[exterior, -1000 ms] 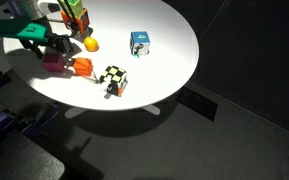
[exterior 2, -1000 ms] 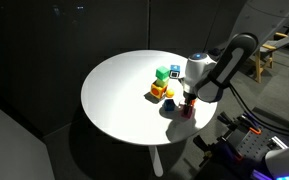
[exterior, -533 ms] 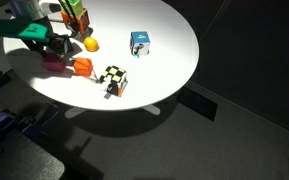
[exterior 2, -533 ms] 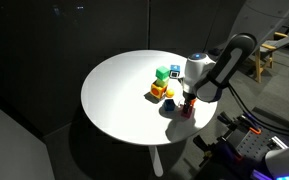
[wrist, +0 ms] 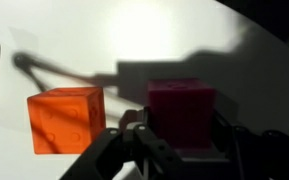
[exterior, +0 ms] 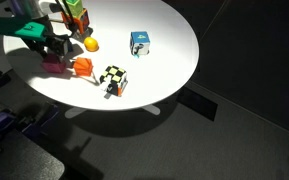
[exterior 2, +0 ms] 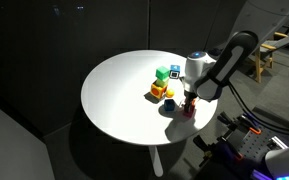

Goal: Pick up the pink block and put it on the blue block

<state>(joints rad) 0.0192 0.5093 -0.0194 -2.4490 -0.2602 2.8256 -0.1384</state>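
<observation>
The pink block (wrist: pixel 181 112) sits on the white table between my two fingers, and my gripper (wrist: pixel 181 134) is shut on its sides. In both exterior views the gripper (exterior: pixel 50 52) (exterior 2: pixel 188 100) stands low over the pink block (exterior: pixel 52 64) (exterior 2: pixel 187 110) near the table's edge on the robot's side. The block rests on the tabletop. I can make out the blue block in the second exterior view; it is on the table just beside the pink block.
An orange cube (wrist: pixel 66 118) (exterior: pixel 83 67) lies right beside the pink block. A black-and-yellow checkered cube (exterior: pixel 112 78), a light blue patterned cube (exterior: pixel 140 42), a yellow ball (exterior: pixel 91 44) and a green-topped stack (exterior: pixel 74 12) share the round table (exterior: pixel 174 60).
The fingers have closed in on the pink block. The arm and the blocks have stayed where they were.
</observation>
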